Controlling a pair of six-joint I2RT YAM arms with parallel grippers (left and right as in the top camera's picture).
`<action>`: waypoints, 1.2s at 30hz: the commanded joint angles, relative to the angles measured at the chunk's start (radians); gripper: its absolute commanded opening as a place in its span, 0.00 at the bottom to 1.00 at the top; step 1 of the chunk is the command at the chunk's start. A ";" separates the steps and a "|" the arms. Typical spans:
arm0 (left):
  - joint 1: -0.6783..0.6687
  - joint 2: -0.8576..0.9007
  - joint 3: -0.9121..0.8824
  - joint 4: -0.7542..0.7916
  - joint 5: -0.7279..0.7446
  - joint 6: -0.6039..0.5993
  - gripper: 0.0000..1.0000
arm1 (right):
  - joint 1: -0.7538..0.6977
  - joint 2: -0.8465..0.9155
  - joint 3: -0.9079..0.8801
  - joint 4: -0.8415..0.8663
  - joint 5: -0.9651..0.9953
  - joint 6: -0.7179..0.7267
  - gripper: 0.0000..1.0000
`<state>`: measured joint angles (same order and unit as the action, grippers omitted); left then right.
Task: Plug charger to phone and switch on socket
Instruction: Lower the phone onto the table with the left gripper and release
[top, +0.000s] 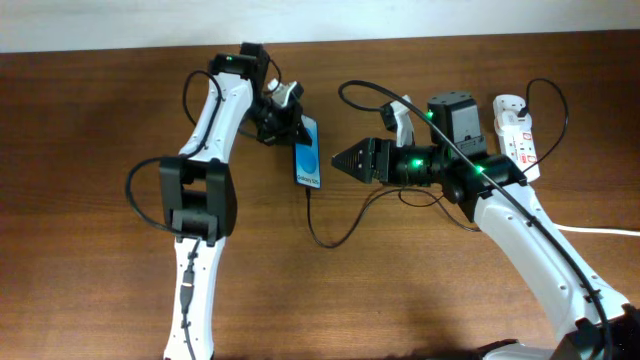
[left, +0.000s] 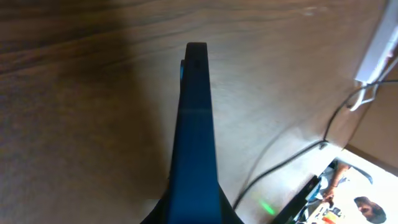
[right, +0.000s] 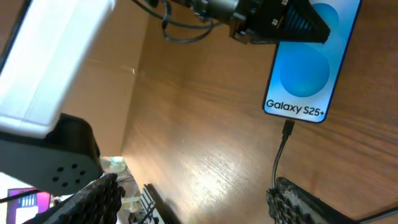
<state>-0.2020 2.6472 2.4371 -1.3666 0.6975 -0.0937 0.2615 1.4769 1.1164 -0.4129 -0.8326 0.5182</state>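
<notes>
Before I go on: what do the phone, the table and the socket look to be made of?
Phone: glossy glass front, judging by the flat, smooth lit screen; the dark frame could be metal or plastic, unclear. Table: brown wood or wood-look laminate with visible grain lines and a satin finish. Socket: smooth white moulded plastic, judging by its even colour.

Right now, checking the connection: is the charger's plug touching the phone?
Touching. Right wrist view: the charger plug meets the phone at its bottom edge, no gap.

Robotics lab workbench: two white robot arms (top: 212, 118) on a wood-grain table (top: 80, 230), power strip (top: 516, 135) alongside.
</notes>
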 joint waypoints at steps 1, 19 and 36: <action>0.002 0.018 -0.003 0.010 -0.002 -0.026 0.00 | -0.005 0.003 0.017 -0.007 0.018 -0.025 0.79; 0.003 0.017 -0.001 -0.013 -0.193 -0.027 0.48 | -0.005 0.003 0.017 -0.018 0.026 -0.037 0.79; 0.005 -0.052 0.085 -0.076 -0.638 -0.078 0.49 | -0.012 -0.019 0.037 -0.175 0.256 -0.135 0.80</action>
<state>-0.2035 2.6499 2.4596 -1.4212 0.1738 -0.1627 0.2611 1.4765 1.1179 -0.5297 -0.7200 0.4400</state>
